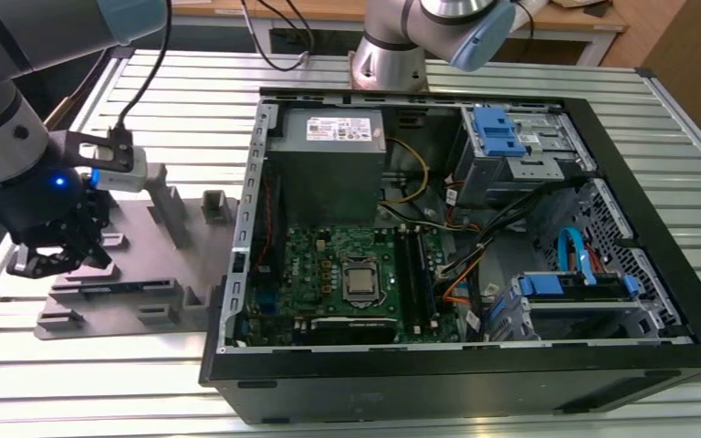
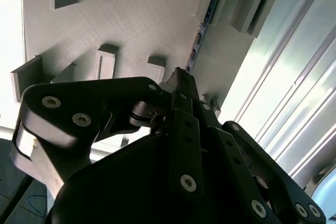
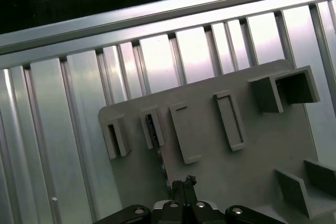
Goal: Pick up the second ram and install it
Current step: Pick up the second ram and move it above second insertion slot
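The gripper point(image 2: 179, 77) is seen with its fingers point(image 2: 184, 108) pressed together, no gap being visible between the tips. In both wrist views the tips point(image 3: 184, 183) are placed at the near end of the ram point(image 2: 206, 17), a thin stick seen on edge; the stick is not pinched. The ram point(image 3: 157, 153) is stood on its edge on a grey fixture point(image 2: 131, 19), and its far end is seated in one of the small raised pockets. Further pockets and blocks are spread over the fixture point(image 3: 252, 145). In the exterior view the gripper point(image 1: 48, 260) is held low over the fixture point(image 1: 143, 265), which is laid on a slatted metal table point(image 1: 448, 73). On the exterior view's right of the fixture, just beside it, an open computer case point(image 1: 448, 383) is laid on its side. Inside it a green motherboard point(image 1: 314, 265) is mounted, with a processor socket point(image 1: 360, 278) at its middle and long black slots point(image 1: 412, 265) beside that. A grey power supply point(image 1: 326, 155) is fitted beyond the board, and blue drive brackets point(image 1: 496, 128) are fitted towards the exterior view's right.
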### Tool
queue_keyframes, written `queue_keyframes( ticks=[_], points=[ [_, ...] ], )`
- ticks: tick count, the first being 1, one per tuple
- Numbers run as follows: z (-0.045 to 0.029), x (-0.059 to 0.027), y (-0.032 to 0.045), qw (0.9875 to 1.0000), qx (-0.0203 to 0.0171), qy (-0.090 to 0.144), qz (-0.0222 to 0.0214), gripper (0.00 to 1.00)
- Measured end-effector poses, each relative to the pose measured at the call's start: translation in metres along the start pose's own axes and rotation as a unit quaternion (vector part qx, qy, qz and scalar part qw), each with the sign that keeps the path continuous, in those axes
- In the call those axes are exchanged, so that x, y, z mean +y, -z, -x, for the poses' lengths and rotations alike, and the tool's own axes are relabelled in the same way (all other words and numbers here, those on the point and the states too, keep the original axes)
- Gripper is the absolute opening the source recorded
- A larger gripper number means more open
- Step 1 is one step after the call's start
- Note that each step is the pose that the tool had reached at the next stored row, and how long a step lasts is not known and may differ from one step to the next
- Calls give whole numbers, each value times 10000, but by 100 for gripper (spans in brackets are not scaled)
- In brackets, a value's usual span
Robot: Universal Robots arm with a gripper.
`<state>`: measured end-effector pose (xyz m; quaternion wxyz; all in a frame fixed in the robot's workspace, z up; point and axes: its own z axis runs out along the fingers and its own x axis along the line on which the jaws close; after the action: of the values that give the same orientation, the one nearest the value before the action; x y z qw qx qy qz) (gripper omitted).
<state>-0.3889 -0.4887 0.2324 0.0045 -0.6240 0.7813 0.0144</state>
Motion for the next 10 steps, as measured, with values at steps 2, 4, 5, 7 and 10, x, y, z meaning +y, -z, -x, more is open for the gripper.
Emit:
queue_keyframes(
  ticks=[2, 4, 5, 7, 10],
  points=[
    [0, 0, 0, 10000, 1, 73, 2, 7],
    [0, 0, -1, 9998, 4, 213, 5, 7],
    [0, 0, -1, 9995, 5, 301, 8, 7],
    [0, 0, -2, 9988, 8, 483, 12, 7],
    [0, 0, -3, 9972, 13, 752, 19, 7]
  ],
)
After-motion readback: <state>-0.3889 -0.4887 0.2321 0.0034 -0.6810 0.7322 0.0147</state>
